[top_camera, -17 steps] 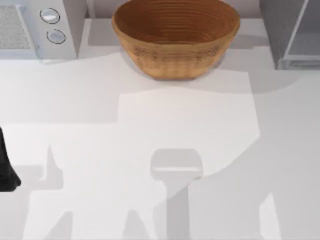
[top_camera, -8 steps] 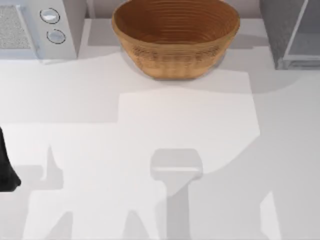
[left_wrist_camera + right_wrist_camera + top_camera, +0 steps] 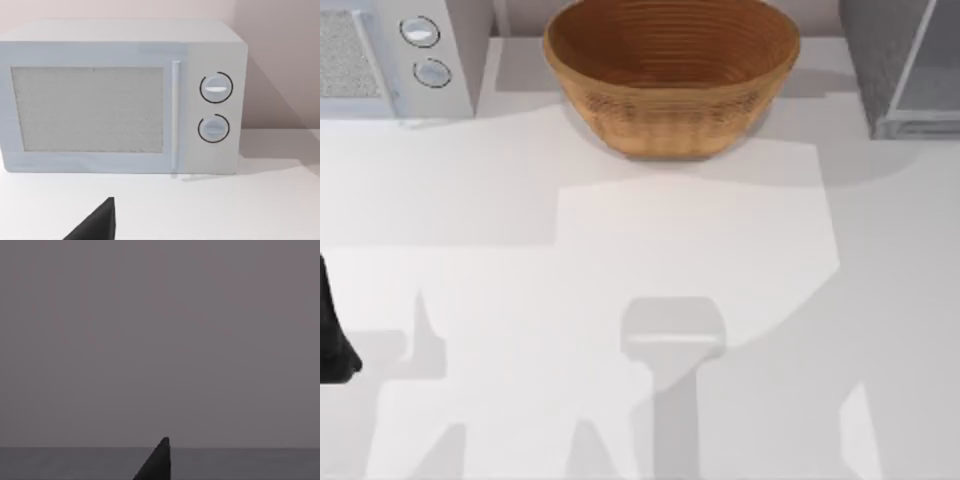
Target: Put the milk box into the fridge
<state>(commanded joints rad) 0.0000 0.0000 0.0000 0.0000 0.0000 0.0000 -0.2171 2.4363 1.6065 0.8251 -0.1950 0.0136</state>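
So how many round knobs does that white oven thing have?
2. Both knobs sit on the white appliance to the right of its mesh window, one directly above the other. From above they show at the table's back left.

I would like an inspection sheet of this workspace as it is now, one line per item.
Surface: white table, shadowed in patches.
Job's things: dark grey speckled fridge at the far right; milk box nothing seen.
Clutter: brown woven basket at the far middle; white microwave with two round knobs at the far left.
Grippers: left gripper facing the microwave; right gripper facing a plain grey surface.
Cables: nothing seen.
Surroundings: pale wall.
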